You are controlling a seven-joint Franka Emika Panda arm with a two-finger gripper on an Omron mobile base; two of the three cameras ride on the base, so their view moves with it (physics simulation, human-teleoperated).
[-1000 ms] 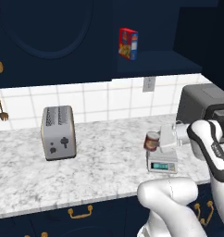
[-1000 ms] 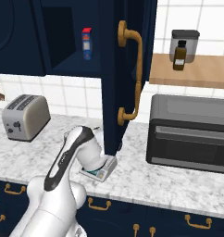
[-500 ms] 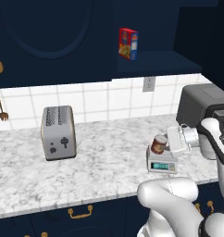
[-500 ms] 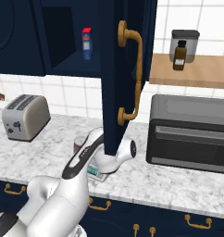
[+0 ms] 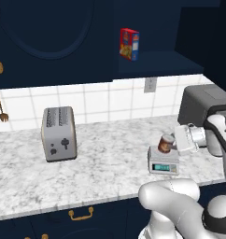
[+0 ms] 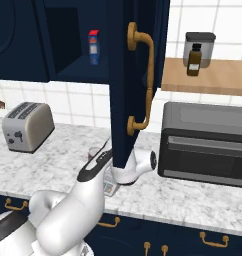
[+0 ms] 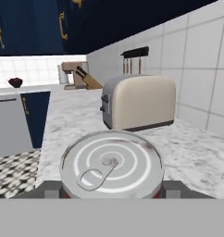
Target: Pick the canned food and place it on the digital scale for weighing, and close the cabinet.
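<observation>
The canned food point(image 5: 165, 144), a small tin with a red-brown label and silver lid point(image 7: 111, 164), is held just over the digital scale point(image 5: 164, 164), a low grey box with a teal display. My gripper point(image 5: 173, 144) reaches in from the right and is shut on the tin, with a dark finger point(image 7: 49, 189) on either side. The navy upper cabinet stands open: its door point(image 6: 135, 75) with a long brass handle point(image 6: 143, 82) swings out over the counter and hides the hand in the right base view. The open shelf point(image 5: 157, 60) is above the scale.
A grey toaster point(image 5: 59, 134) stands on the marble counter to the left. A dark toaster oven point(image 6: 208, 150) sits to the right of the scale. A red-blue-yellow box point(image 5: 129, 44) is on the cabinet shelf. A wooden shelf point(image 6: 213, 80) holds a bottle.
My hand has carried the tin a little to the right, over the middle of the scale. The forearm has swung out to the right.
</observation>
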